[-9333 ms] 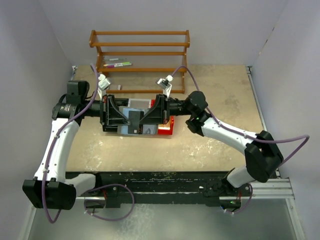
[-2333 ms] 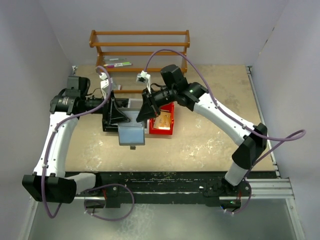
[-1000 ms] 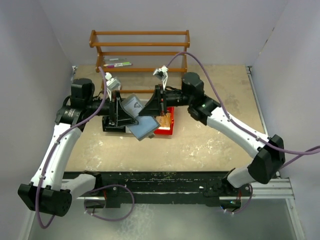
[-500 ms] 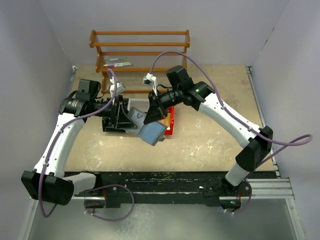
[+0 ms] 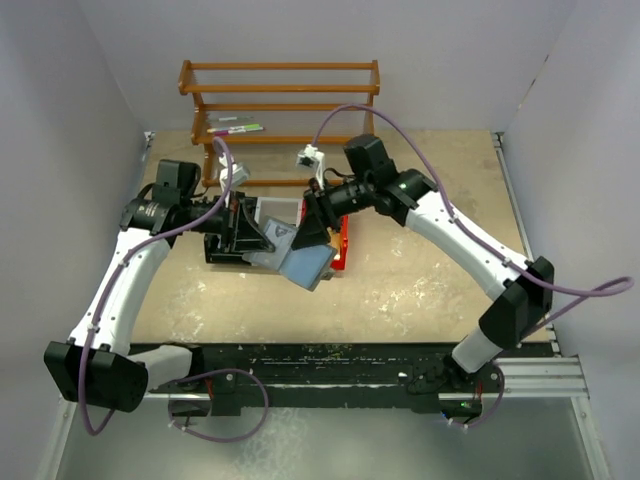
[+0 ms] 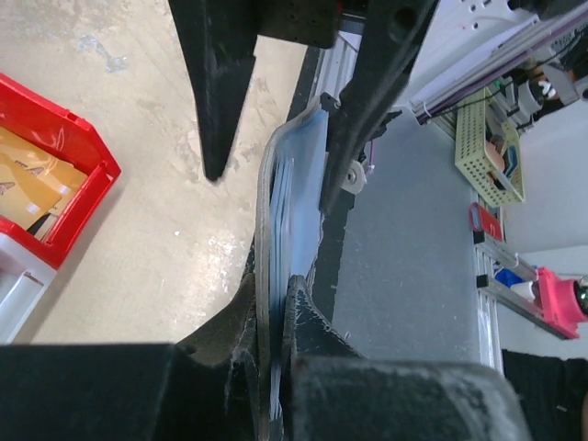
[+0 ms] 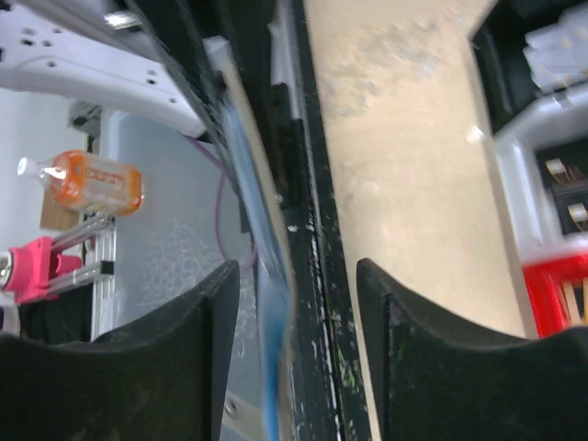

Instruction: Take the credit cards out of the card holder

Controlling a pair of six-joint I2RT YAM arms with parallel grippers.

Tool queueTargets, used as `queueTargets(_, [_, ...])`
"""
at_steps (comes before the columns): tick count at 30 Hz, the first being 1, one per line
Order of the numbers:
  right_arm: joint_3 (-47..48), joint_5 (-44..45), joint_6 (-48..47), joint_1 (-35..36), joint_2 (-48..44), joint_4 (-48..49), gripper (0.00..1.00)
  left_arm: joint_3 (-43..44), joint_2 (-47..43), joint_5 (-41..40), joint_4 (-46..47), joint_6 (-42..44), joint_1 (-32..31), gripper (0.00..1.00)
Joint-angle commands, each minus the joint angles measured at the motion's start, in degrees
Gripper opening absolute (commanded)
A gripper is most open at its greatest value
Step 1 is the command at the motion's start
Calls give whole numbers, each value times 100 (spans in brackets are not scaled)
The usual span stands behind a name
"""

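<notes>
While both arms reach inward over the row of bins, I record the following.

1. The card holder [image 5: 308,265] is off the table [image 5: 430,285]. It hangs in the air over the near edge of the bins, between my two tools. From above it shows as two spread panels, the lighter grey one toward the left and far side and a darker blue one to the right and nearer.

2. My left gripper [image 6: 274,310] is clamped on the holder's near edge. In the left wrist view the holder runs edge-on away from the pinch. Thin layers show along that edge (cards or pockets, I cannot tell which).

3. My right gripper [image 7: 296,276] is spread, and its fingers [image 6: 372,92] straddle the holder's far end. In the left wrist view one finger touches the holder's side and the other stands apart from it. The right wrist view agrees: the holder is a blurred blue strip in the gap, close to the finger on the left of that view.

4. Surroundings:
   - The red bin [image 5: 342,245] sits on the table below the right gripper, with tan packets [image 6: 28,179] inside.
   - A white bin [image 5: 277,208] and a black bin [image 5: 214,252] continue the row to its left.
   - A wooden rack [image 5: 280,105] stands at the far edge of the table, with markers [image 5: 238,127] on one shelf.
</notes>
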Motion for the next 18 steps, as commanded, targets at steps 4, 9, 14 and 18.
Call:
queueTargets(4, [-2024,1118,2348,-969,-1949,3879,81,39,-161,427,1104,-1462,669,0])
queueTargets(9, [-2321,1940,2706,-1008,-2465,3994,74,31,-166,236,1789,-2454,923,0])
queueTargets(14, [-2602,1892,3385,-821,-2521,4739,64,-174,-309,-291,2286,-2971,932,0])
queueTargets(18, [-2502,1787,3481,-109,-2133,4975,64,-229,-302,-305,2371,-3094,932,0])
